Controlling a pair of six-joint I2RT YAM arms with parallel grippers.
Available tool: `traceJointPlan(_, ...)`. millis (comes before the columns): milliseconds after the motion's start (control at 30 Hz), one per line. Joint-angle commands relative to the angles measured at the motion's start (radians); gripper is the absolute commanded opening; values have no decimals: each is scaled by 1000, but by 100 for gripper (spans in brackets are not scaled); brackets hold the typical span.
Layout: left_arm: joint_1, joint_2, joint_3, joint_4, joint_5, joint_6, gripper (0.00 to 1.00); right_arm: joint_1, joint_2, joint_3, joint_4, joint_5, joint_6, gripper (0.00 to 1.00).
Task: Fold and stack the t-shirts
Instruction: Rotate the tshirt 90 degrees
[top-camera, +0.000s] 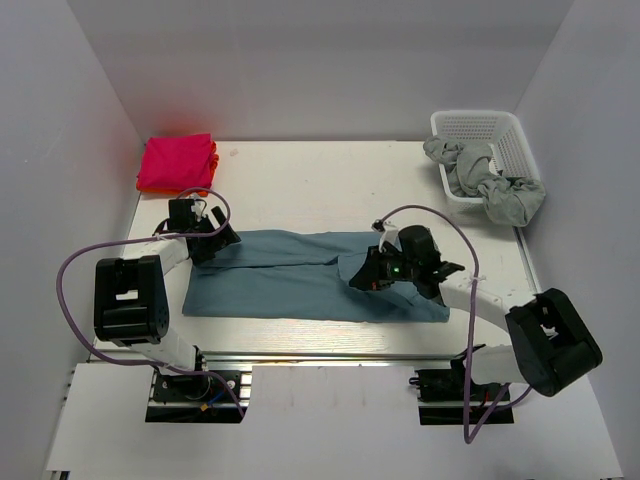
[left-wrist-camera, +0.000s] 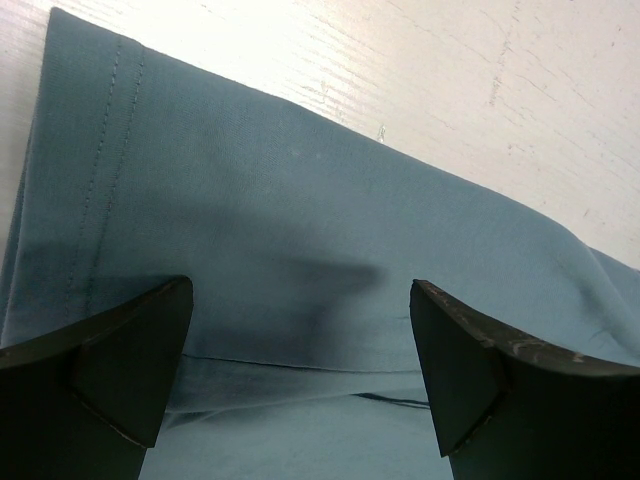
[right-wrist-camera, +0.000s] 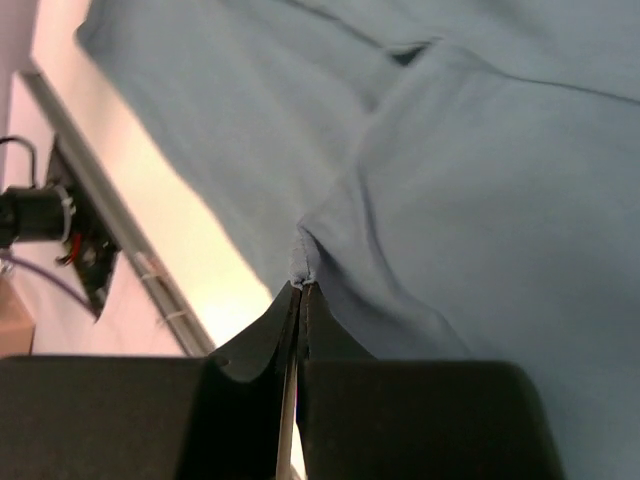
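Observation:
A teal-blue t-shirt (top-camera: 290, 275) lies spread lengthwise across the middle of the table, partly folded. My right gripper (top-camera: 368, 280) is shut on a pinched corner of this shirt (right-wrist-camera: 305, 262) and holds that flap lifted over the right part of the cloth. My left gripper (top-camera: 218, 243) stands open over the shirt's left end, its fingers (left-wrist-camera: 135, 360) apart above the hemmed blue cloth (left-wrist-camera: 300, 200). A folded pink t-shirt (top-camera: 177, 162) rests at the back left. Grey t-shirts (top-camera: 490, 180) spill out of the basket.
A white lattice basket (top-camera: 485, 130) stands at the back right corner. Grey walls close in the table on three sides. A metal rail (top-camera: 330, 355) runs along the near edge by the arm bases.

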Motion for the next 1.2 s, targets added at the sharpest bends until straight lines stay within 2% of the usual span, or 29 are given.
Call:
traceJointPlan(0, 5, -33, -21, -39, -21, 15, 100, 41, 14, -6, 113, -59, 61, 0)
traceJointPlan(200, 5, -52, -30, -48, -21, 24, 100, 118, 96, 20, 134, -91, 91, 0)
traceJointPlan(267, 5, -52, -30, -59, -21, 24, 100, 145, 94, 28, 91, -85, 71, 7)
traceJointPlan(333, 5, -62, -30, -68, -30, 33, 100, 164, 84, 31, 10, -82, 46, 19)
traceJointPlan(367, 5, -62, -30, -68, -30, 33, 100, 182, 77, 34, -6, -94, 26, 33)
traceJointPlan(433, 5, -62, -30, -78, -30, 33, 100, 192, 79, 51, -84, -105, -7, 50)
traceJointPlan(467, 5, -62, -21, -79, -40, 33, 100, 198, 76, 67, -106, -112, -14, 89)
traceJointPlan(533, 5, -62, -21, -79, -41, 33, 100, 212, 77, 95, -173, -100, -50, 90)
traceJointPlan(700, 5, -62, 9, -91, -41, 42, 100, 209, 28, 143, -179, -45, -74, 90)
traceJointPlan(767, 5, -62, 9, -102, -71, 42, 100, 201, 4, 152, -190, 34, -63, 90)
traceJointPlan(800, 5, -71, 9, -111, -71, 42, 100, 198, -1, 179, -230, 141, -60, 90)
traceJointPlan(833, 5, -72, 9, -120, -85, 42, 100, 195, 8, 196, -306, 176, -57, 90)
traceJointPlan(933, 5, -97, 0, -134, -119, 24, 100, 172, 59, 236, -389, 335, -20, 90)
traceJointPlan(1167, 5, -183, -58, -232, -246, -74, 100, 45, 181, 244, -368, 345, 3, 90)
